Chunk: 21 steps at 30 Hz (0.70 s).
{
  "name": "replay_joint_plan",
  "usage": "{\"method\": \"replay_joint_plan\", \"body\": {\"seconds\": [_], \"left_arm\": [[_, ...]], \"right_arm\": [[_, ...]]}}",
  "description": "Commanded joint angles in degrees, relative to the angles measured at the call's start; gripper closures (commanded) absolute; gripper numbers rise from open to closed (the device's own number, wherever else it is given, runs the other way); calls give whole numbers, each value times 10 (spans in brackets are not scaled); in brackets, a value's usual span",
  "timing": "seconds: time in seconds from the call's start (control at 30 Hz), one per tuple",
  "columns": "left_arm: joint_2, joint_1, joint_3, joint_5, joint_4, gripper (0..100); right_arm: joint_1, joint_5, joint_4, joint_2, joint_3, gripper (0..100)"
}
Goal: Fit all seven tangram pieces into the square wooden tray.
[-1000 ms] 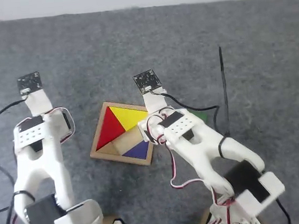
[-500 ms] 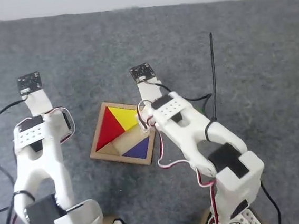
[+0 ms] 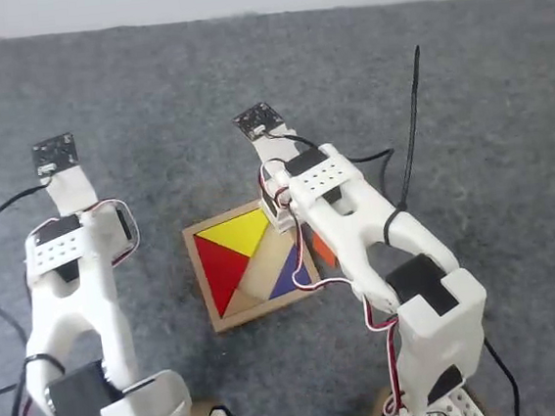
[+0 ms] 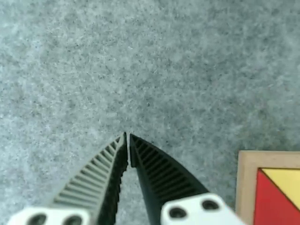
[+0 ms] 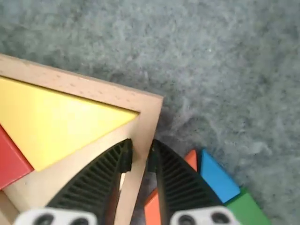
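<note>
We have the right gripper point(image 5: 139, 146) at one corner of the tray point(image 5: 70, 82), fingers drawn narrow, one inside the wall and one outside, pinching the wood, we judge to turn the tray rather than lift a piece. The yellow triangle point(image 5: 61, 122) and red triangle point(image 5: 9, 164) lie inside the tray, while the orange piece point(image 5: 191, 160), blue piece point(image 5: 216, 177) and green piece point(image 5: 243, 208) sit loose just outside that corner, not yet fitted. The left gripper point(image 4: 127, 137) hangs off the tray's opposite side over carpet point(image 4: 140, 56), fingers closed on nothing, likely parked clear.

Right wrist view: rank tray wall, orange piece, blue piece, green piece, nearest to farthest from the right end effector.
1. Tray wall, inside the right end effector.
2. Orange piece, just outside that wall.
3. Blue piece, beyond the orange.
4. Green piece, outermost.
</note>
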Motion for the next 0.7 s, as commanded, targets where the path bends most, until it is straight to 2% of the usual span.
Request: {"method": "replay_joint_plan", "body": {"seconds": [0.0,0.2,0.37,0.43,0.53,0.67], "left_arm": [[-7,6,-7,2,-4,987],[-7,6,-7,2,-4,987],[-7,6,-7,1,-4,987],[-7,5,-6,1,-4,987],[-7,5,-7,0,-4,986],[-7,6,-6,-8,-5,986]], "right_arm": [[8,8,0,-12,-30,970],[-5,11,37,-27,-33,783],[-8,12,123,-118,-19,779],[7,40,143,-173,15,779],[43,103,119,-251,111,779],[75,128,15,-319,254,779]]}}
